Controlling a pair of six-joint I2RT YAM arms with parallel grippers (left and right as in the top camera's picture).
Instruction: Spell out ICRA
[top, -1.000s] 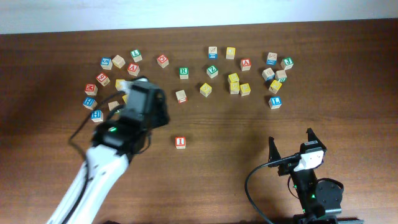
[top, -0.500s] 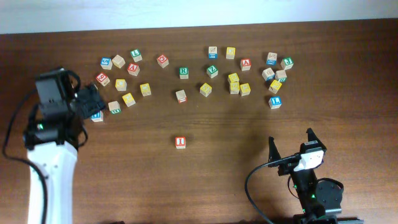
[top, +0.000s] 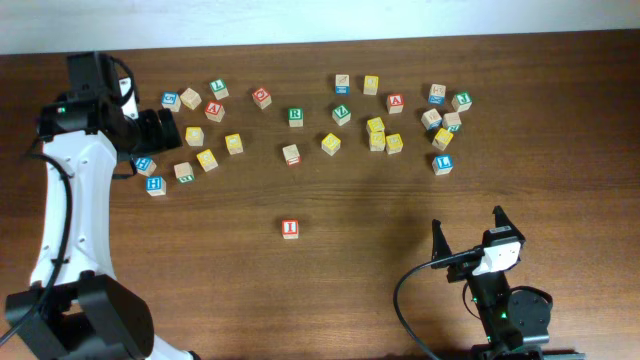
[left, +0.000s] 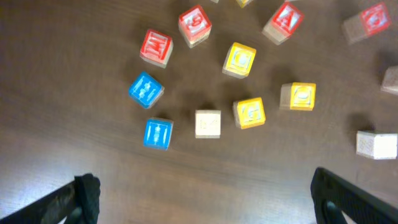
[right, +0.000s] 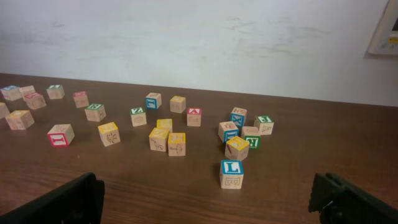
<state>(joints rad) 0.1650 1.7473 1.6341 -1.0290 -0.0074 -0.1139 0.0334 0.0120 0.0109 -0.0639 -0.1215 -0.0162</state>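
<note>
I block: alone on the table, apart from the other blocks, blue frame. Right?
Not blue. Overhead view shows the I block has a red frame. It is alone on the table, apart from the other blocks.

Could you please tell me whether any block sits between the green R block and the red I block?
Yes: a pale block sits almost straight between the R block and the I block.
</note>
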